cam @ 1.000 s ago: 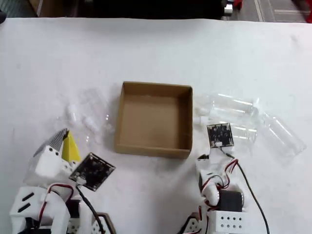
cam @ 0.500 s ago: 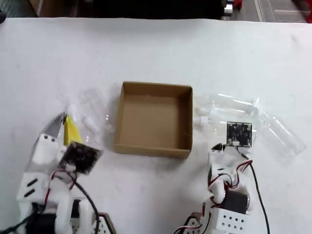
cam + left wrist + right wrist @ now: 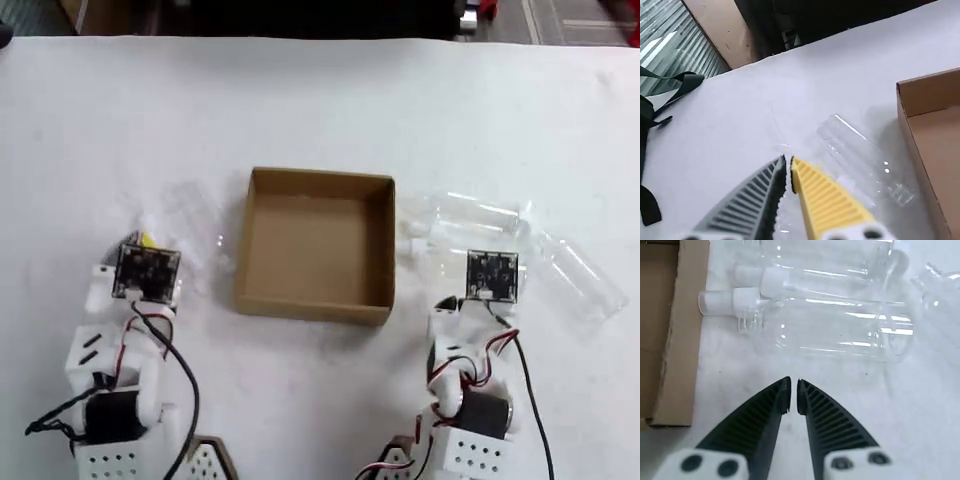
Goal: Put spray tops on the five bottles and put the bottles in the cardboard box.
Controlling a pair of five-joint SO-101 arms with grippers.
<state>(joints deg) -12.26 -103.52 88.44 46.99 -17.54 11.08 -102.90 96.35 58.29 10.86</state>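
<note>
The open cardboard box [image 3: 317,245] sits mid-table with nothing in it. Right of it lie several clear bottles [image 3: 480,222]. In the right wrist view the nearest bottle [image 3: 830,327] lies on its side with a white spray top [image 3: 732,302] fitted, pointing at the box wall [image 3: 675,335]. My right gripper [image 3: 793,388] hangs shut just short of that bottle, holding nothing. Left of the box lies another clear bottle [image 3: 860,160], its top end hidden. My left gripper [image 3: 788,164], grey and yellow fingers shut, is beside it and holds nothing.
White table [image 3: 320,110] all around, with wide room on the far side of the box. One more bottle [image 3: 580,280] lies at the far right. A dark strap [image 3: 655,130] lies off the table's left edge. Both arm bases [image 3: 110,430] stand at the near edge.
The left arm swung from a tilted pose to point straight at the far side, bringing its gripper up beside the left bottle. The right arm shifted right, then held still.
</note>
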